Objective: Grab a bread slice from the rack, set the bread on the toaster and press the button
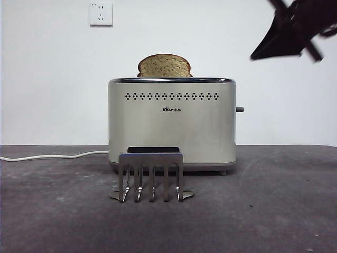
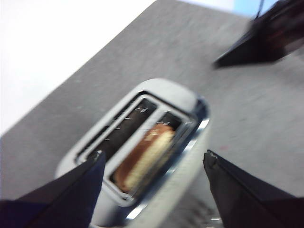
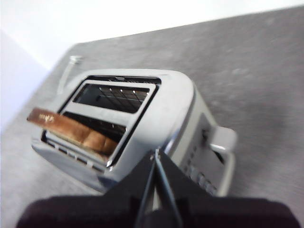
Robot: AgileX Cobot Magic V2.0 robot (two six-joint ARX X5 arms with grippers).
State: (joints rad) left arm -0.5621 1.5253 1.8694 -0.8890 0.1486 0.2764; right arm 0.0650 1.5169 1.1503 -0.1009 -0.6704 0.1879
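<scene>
The slice of bread (image 1: 164, 66) stands upright in one slot of the cream toaster (image 1: 171, 126), its domed top above the chrome rim. No gripper touches it. The silver rack (image 1: 151, 176) stands in front of the toaster with nothing in it. My left gripper (image 2: 153, 154) hovers open high above the toaster (image 2: 187, 102), looking down on the bread (image 2: 142, 159); it is outside the front view. My right gripper (image 3: 156, 153) is shut on nothing, above the toaster's lever end (image 3: 223, 139), and shows as a dark tip (image 1: 263, 52) at the upper right. The bread (image 3: 76, 130) sits in the slot beside an empty one.
The toaster's lever (image 1: 239, 109) sticks out on its right side. A white cable (image 1: 52, 156) runs left from the toaster across the dark table (image 1: 274, 211). A wall socket (image 1: 100, 14) sits on the white wall behind.
</scene>
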